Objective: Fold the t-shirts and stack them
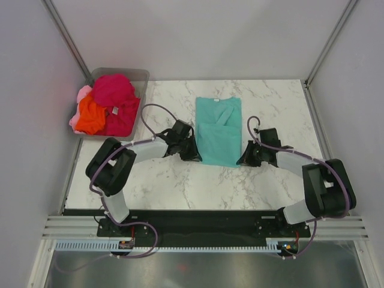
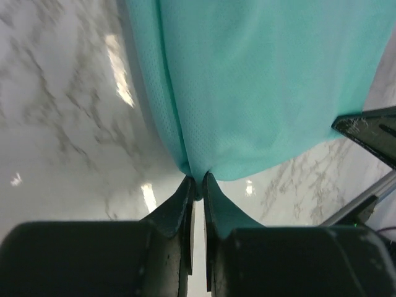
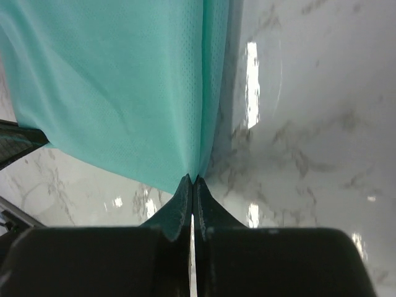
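A teal t-shirt [image 1: 218,129] lies on the marble table, folded lengthwise into a narrow strip. My left gripper [image 1: 197,155] is shut on its near left corner, with teal cloth [image 2: 247,93] pinched between the tips of the left gripper [image 2: 198,182]. My right gripper [image 1: 241,159] is shut on the near right corner, where the teal fabric [image 3: 117,86] runs into the tips of the right gripper [image 3: 192,180]. An orange [image 1: 91,116], a magenta-red [image 1: 115,96] and a light pink t-shirt [image 1: 82,94] lie crumpled in the bin.
A clear plastic bin [image 1: 141,77] stands at the table's far left corner. Grey walls and metal posts enclose the table [image 1: 282,108] on three sides. Both arms lie low over the marble, either side of the teal shirt.
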